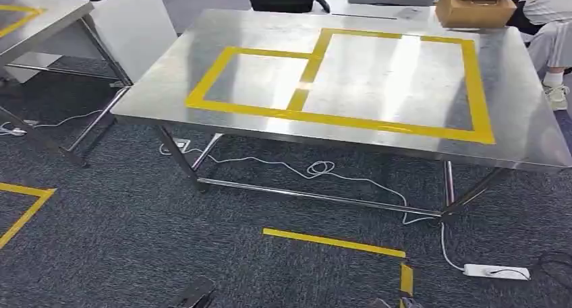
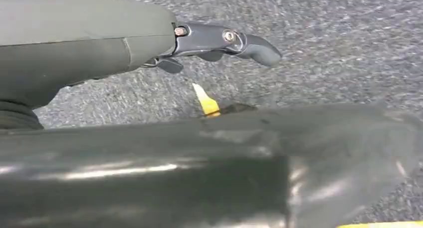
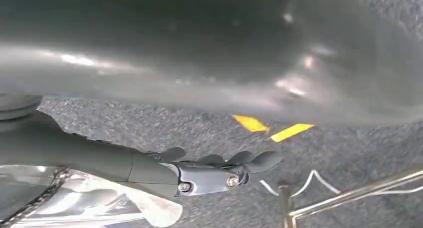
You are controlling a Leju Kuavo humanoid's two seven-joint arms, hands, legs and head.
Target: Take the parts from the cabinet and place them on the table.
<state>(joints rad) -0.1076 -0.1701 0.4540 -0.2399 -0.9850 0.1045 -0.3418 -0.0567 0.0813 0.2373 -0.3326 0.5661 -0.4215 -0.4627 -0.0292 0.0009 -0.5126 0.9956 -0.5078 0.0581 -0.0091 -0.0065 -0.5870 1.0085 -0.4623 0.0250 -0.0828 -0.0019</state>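
- Left hand (image 2: 219,46): smooth grey cover, dark metal fingers, round silver screws at the pivots.
- Right hand (image 3: 214,170): the same grey cover, dark rounded fingertips (image 3: 264,160), silver screws, glossy metal beside the wrist.

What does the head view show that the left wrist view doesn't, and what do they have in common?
The head view alone has the steel table with its yellow taped rectangles, a cardboard box at the far edge and a white power strip on the floor. The left wrist view alone has the left hand, holding nothing. Both show grey carpet with yellow floor tape.
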